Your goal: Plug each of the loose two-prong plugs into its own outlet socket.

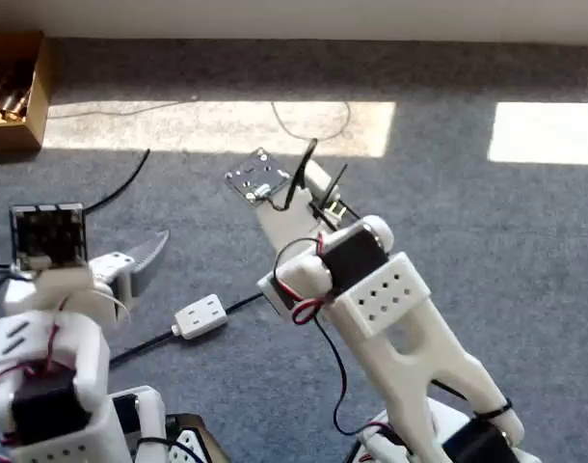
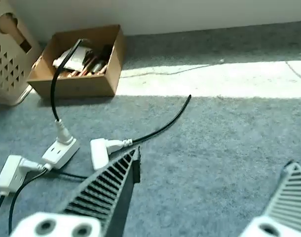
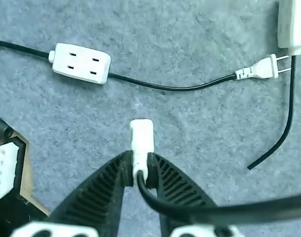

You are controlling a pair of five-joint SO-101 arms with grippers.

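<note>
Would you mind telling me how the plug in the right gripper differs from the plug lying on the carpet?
The held plug is clamped in the right gripper; the lying plug rests free on the carpet. The lying plug's two prongs show plainly; the held plug's are hidden. Both are white with black cords.

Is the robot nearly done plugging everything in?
Not yet. Looks done: three corded plugs stand in white sockets near the cardboard box. In hand: the right hand is shut on a white plug above the carpet. Left: seating that plug, with an empty socket waiting, and a loose two-prong plug lying on the carpet. The left hand is open, holding nothing.
</note>
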